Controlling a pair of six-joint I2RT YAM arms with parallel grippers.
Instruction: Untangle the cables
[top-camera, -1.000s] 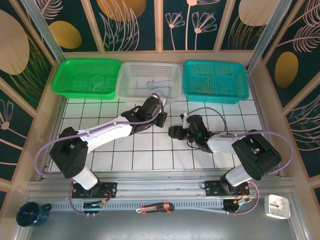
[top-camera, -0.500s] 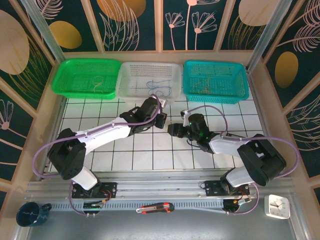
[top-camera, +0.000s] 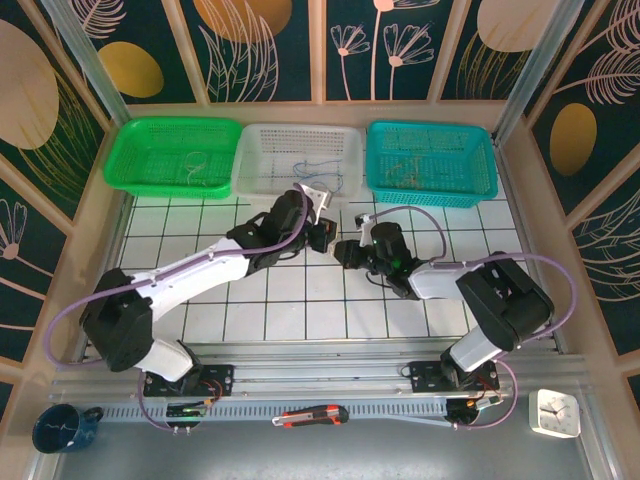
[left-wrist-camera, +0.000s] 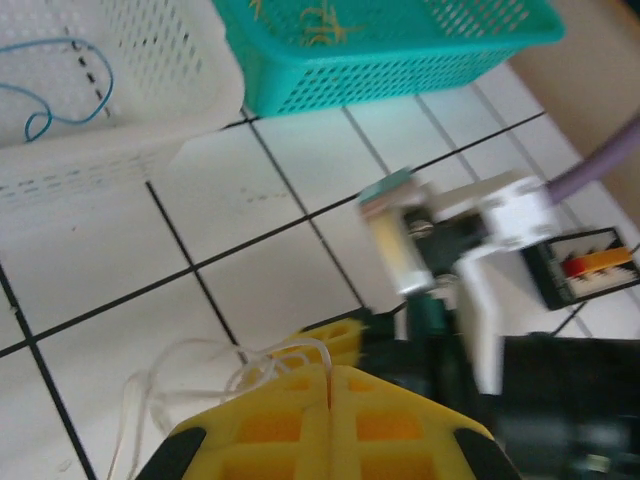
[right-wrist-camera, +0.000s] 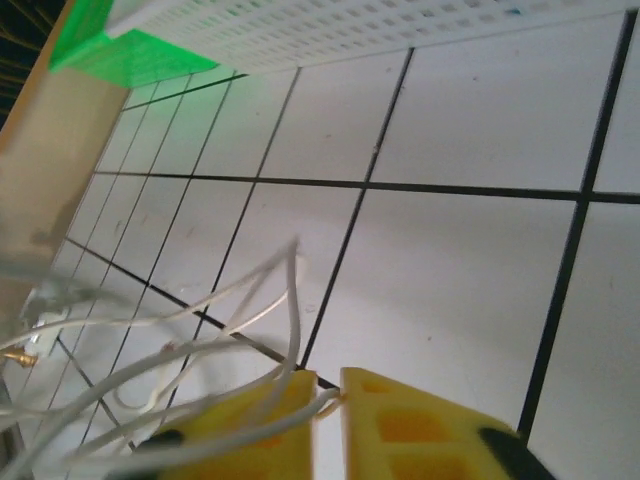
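The left end effector has its yellow fingers pressed together, with a strand of the white cables pinched in the seam and loose loops trailing to its left over the tiles. The right end effector faces it from just beside, its jaws drawn in to a thin slit with several white strands running into that slit, so both grip the same small tangle above the middle of the worktop. The left arm stretches diagonally from its near-left base towards the baskets. The right arm is folded, elbow out to the right and forearm pointing left. Just beyond the end effectors sits a white basket holding a blue cable. A teal basket with yellowish cables is to its right and a green basket to its left. The worktop is white tile with dark grid lines, walled by dark panels with leaf patterns. A mug, a utility knife and a small clock lie on the near ledge.
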